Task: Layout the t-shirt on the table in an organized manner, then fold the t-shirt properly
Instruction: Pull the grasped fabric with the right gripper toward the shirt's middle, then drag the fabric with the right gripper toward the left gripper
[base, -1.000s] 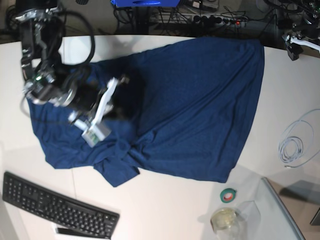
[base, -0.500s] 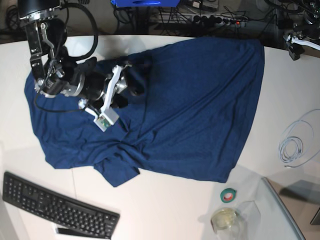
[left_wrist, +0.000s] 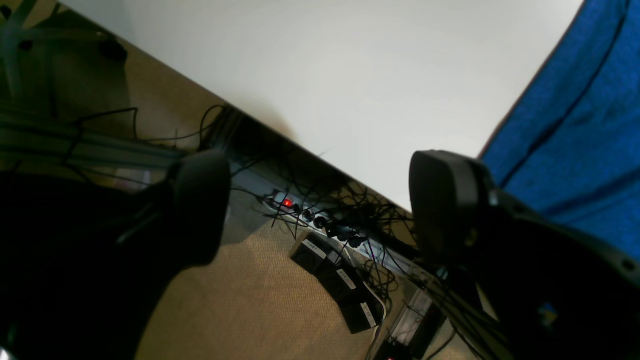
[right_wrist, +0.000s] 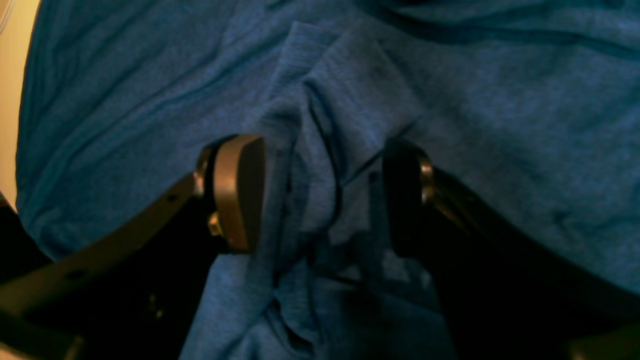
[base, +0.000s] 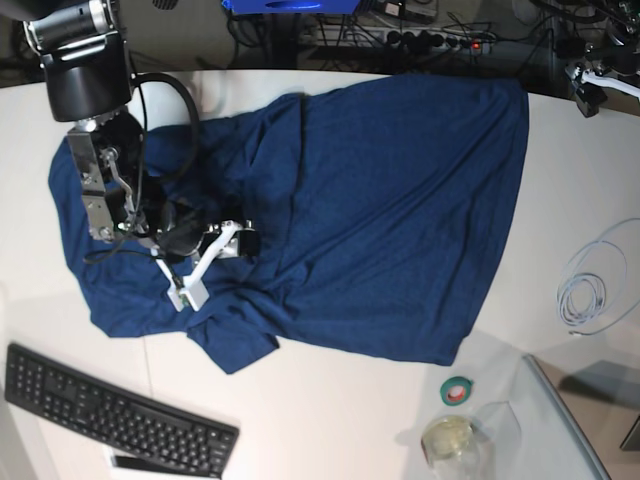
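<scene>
Lying rumpled on the table (base: 330, 420), the t-shirt (base: 400, 220) bunches between the right claw's (right_wrist: 320, 195) parted jaws.

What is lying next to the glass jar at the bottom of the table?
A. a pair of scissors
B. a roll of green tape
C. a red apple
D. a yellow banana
B: a roll of green tape lies just above the glass jar on the white table.
</scene>
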